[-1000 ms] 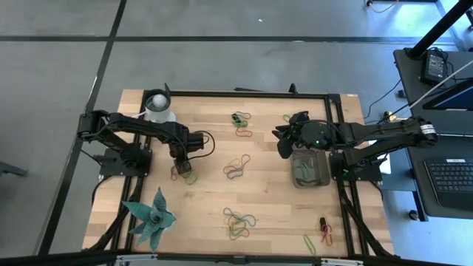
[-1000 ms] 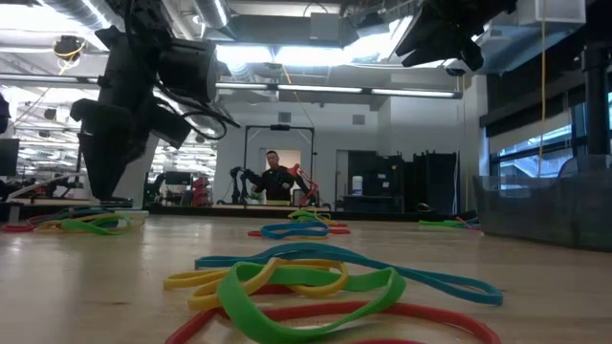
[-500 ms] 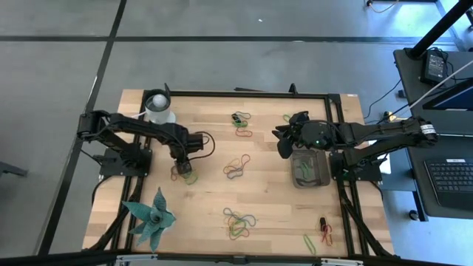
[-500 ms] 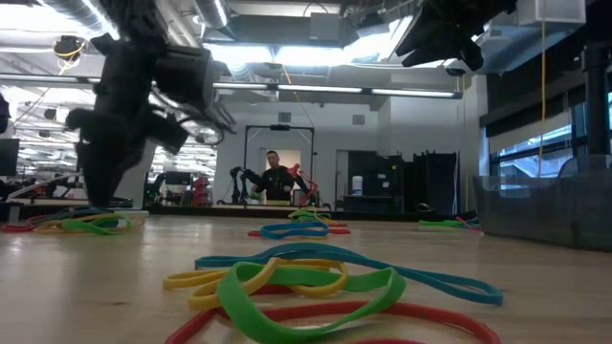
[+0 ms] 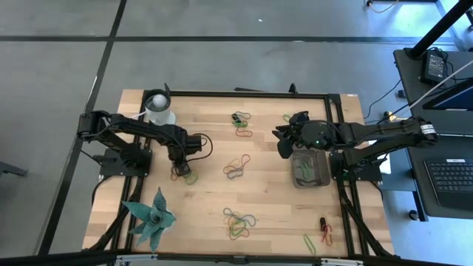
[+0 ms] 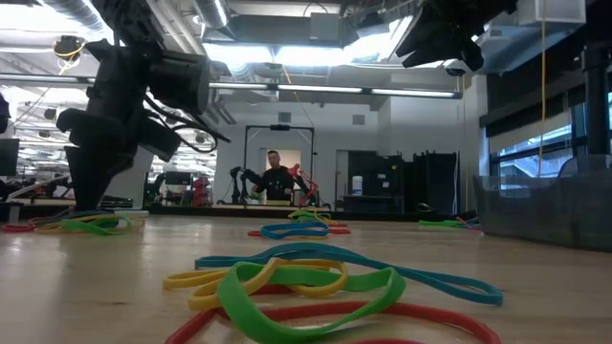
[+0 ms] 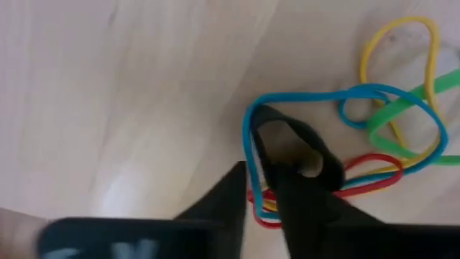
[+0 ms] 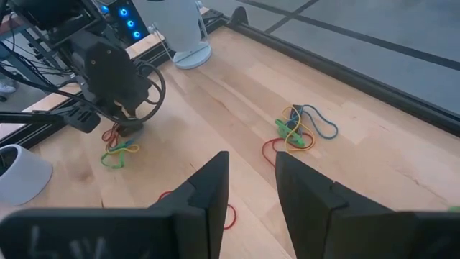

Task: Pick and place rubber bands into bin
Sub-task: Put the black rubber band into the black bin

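Observation:
Rubber bands lie in loose clusters on the wooden table. My left gripper (image 5: 179, 171) points down into the leftmost cluster (image 5: 187, 177), shut on its blue band (image 7: 345, 97). Yellow (image 7: 402, 43), green (image 7: 402, 115) and red (image 7: 366, 169) bands lie tangled with it. The bin (image 5: 309, 168), a dark grey tray holding a few bands, sits at the right. Just left of its far end my right gripper (image 5: 284, 142) hangs open and high, holding nothing (image 8: 251, 180). My left gripper has one side of the blue band's loop (image 7: 249, 155) between its two fingers (image 7: 295, 158). It comes from above, pointing down. The loop's other end lies flat on the table among the other bands. Red strands (image 7: 262, 216) run under the fingertips; whether they are caught too I cannot tell.
More band clusters lie at the far middle (image 5: 240, 120), the centre (image 5: 236, 168), the near middle (image 5: 238, 222) and the near right (image 5: 314, 240). A white cup (image 5: 159, 108) stands at the far left. A teal spiky plant (image 5: 151, 218) is near left, a small black piece (image 5: 324, 222) near right.
My left gripper has sunk a little onto the leftmost band cluster. In the low view its body has shifted slightly to the picture's left.

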Robot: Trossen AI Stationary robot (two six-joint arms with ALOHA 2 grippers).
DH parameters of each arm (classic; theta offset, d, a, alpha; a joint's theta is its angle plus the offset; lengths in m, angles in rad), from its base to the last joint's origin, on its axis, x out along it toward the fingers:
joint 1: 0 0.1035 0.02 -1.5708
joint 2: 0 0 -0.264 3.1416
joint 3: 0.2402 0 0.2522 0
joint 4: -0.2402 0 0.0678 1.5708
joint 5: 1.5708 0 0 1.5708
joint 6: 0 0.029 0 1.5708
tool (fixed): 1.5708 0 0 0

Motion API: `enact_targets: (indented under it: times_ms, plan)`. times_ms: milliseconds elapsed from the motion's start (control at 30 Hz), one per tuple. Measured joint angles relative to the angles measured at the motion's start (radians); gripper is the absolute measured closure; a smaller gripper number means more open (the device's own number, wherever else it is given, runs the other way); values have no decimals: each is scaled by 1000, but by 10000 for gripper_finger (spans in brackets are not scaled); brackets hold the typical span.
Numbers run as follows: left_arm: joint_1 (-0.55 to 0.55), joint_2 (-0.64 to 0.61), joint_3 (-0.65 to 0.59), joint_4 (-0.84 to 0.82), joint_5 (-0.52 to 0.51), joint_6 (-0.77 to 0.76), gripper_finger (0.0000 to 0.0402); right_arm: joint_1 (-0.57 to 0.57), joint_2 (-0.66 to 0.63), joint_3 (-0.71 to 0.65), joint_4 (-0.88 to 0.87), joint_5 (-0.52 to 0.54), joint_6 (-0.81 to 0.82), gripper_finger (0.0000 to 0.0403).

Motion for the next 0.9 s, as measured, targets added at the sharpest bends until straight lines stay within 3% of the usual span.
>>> enact_targets:
  times_ms: [100,500,667,900]
  plan:
    - [0,0,0,-1,31,-1,392,0,0,0,0,0,1,283]
    - [-38,-15,187,-250,-67,-12,398,0,0,0,-3,-10,0,283]
    - [-51,-20,240,-240,-75,-23,398,2,0,0,-4,-10,0,283]
    - [-51,-20,196,-164,-75,-69,398,2,0,0,-4,-11,1,283]
